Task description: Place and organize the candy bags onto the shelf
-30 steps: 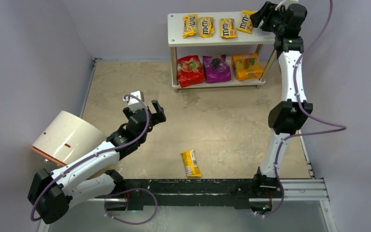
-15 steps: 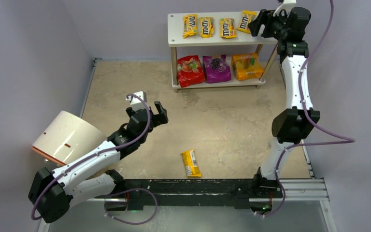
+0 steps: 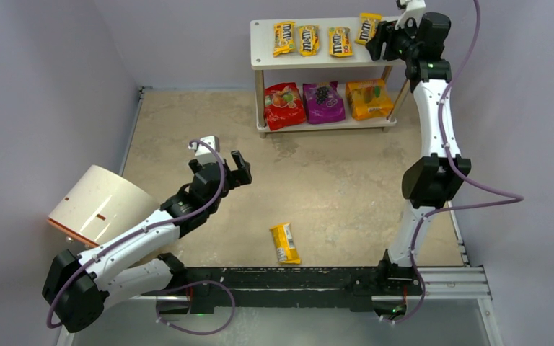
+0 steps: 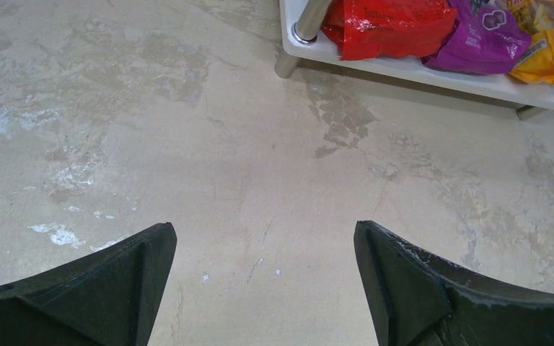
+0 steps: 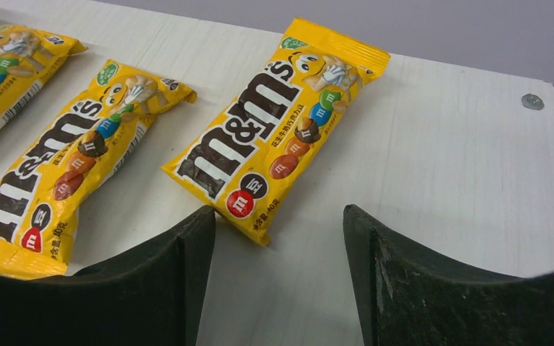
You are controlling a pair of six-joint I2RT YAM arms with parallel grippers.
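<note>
**Fourth Packet Set Down on Top Tier; One Left on the Counter**

The right tool (image 3: 376, 40) is closing its jaws close to the fourth yellow packet (image 3: 368, 27). The packet now lies free at the right end of the shelf (image 3: 260, 45), on the upper tier. It joins three other yellow packets (image 3: 307, 40) already ranged along that board. In the wrist view the right tool (image 5: 278, 216) stands with its jaws apart and grips nothing. The fourth yellow packet (image 5: 274, 126) rests flat on the white shelf (image 5: 440, 144) just ahead. Its near corner reaches the gap between the fingertips, and its length runs aslant, up and away to the right.

The right tool appears to be still adjusting this placement. The lower tier already holds the red pouch (image 3: 284, 105), the purple pouch (image 3: 323, 101) and the orange pouch (image 3: 368, 99) side by side.

One piece remains: the last yellow packet (image 3: 285, 243) has not moved and lies on the counter (image 3: 346, 180) near the arms' bases. It is well apart from the shelf and from both tools. The left tool (image 3: 239, 164) has barely stirred. It hangs over bare counter with its jaws wide apart, and the last packet sits nearer the bases, off to its right.
</note>
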